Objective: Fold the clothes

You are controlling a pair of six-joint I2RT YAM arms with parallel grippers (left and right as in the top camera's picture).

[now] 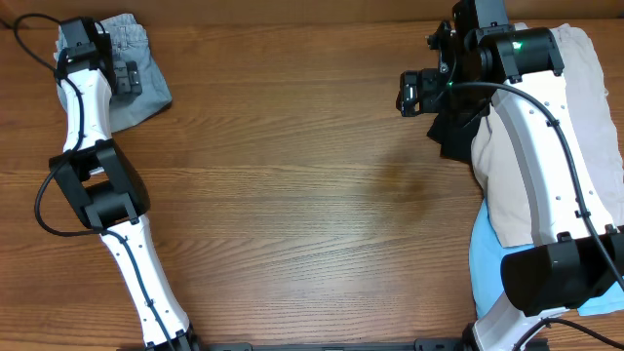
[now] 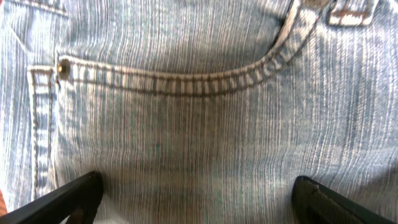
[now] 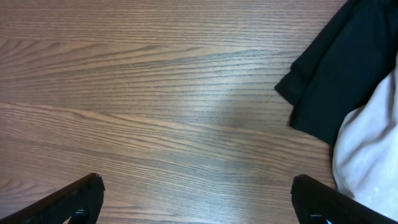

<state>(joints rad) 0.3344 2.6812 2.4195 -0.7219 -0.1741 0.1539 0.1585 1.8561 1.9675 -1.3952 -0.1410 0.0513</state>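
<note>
The faded light-blue denim shorts lie folded at the table's far left corner. My left gripper hangs open just above them; in the left wrist view a stitched pocket seam fills the frame between the open fingers. My right gripper is open and empty over bare wood at the far right. Beside it lies a black garment, also in the right wrist view, under beige shorts. A sky-blue garment lies below the beige shorts.
The clothes pile fills the right edge of the table under my right arm. My left arm's base stands at the front left and its cable loops beside it. Brown wood spans the middle.
</note>
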